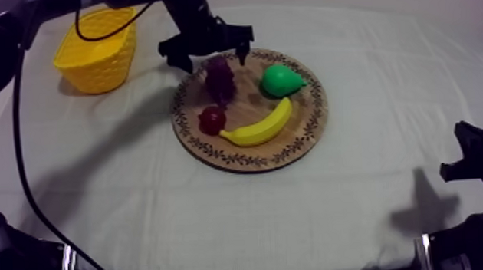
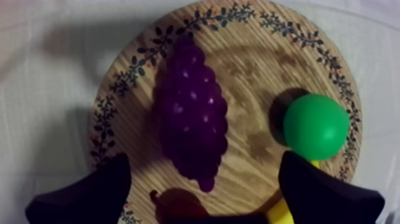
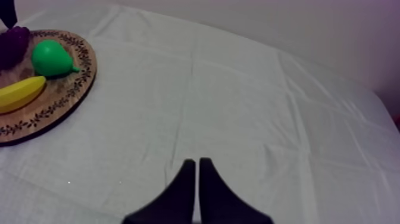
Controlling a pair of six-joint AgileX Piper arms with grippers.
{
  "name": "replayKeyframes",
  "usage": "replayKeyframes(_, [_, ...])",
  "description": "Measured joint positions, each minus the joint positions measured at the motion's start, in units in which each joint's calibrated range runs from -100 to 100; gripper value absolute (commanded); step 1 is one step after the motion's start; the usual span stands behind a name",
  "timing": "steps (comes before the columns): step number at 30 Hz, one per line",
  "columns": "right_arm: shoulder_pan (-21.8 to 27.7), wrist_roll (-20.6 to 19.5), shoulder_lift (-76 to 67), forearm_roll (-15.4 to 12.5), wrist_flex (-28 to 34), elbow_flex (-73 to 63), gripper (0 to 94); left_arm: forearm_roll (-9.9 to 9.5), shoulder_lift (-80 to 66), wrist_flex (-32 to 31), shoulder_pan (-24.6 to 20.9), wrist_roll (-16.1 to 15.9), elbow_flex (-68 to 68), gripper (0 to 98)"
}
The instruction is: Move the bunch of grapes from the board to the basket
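On the board point(image 2: 256, 71), grapes point(image 2: 191, 113) taper toward the small red fruit point(image 2: 178, 207).

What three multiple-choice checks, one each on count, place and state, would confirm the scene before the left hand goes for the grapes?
1. How many fruits lie on the wooden board? A) two B) three C) four
2. Where is the yellow basket? A) on the board B) on the cloth, off the board's left side C) at the table's right edge
3. Over the bunch of grapes, the left hand is: A) open B) shut on it C) shut on nothing
Key: 1 C: grapes, pear, banana and small red fruit lie there. 2 B: it stands apart at the far left. 3 A: its fingers are spread, clear of the grapes.
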Motion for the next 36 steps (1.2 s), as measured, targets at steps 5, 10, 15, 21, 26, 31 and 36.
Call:
replayKeyframes(5, [0.00, 0.00, 0.00, 0.00, -0.07, 0.00, 0.5, 0.40, 3.85, -0.33, -0.41, -0.23, -2.18, 92.9])
replayKeyframes(10, [0.00, 0.00, 0.00, 0.00, -0.07, 0.00, 0.5, 0.56, 6.72, -0.33, -0.53, -0.32, -4.87, 90.8])
replayKeyframes(15, [0.00, 0.00, 0.00, 0.00, -0.07, 0.00, 0.5, 1.07, 9.63, -0.36, -0.57, -0.29, -6.73, 89.4])
replayKeyframes(21, [0.00, 0.00, 0.00, 0.00, -0.07, 0.00, 0.5, 1.91, 11.02, -3.04, -1.04, -0.41, -5.11, 84.0])
replayKeyframes(26, [0.00, 0.00, 0.00, 0.00, -0.07, 0.00, 0.5, 2.07, 11.08, -4.18, -1.22, -0.34, -4.14, 76.6])
replayKeyframes(31, [0.00, 0.00, 0.00, 0.00, -0.07, 0.00, 0.5, 2.12, 11.08, -5.39, -1.22, -0.78, -3.56, 64.3])
replayKeyframes(36, [0.00, 0.00, 0.00, 0.00, -0.07, 0.00, 0.5, 2.17, 11.02, -5.95, -1.10, -1.49, -3.46, 45.7])
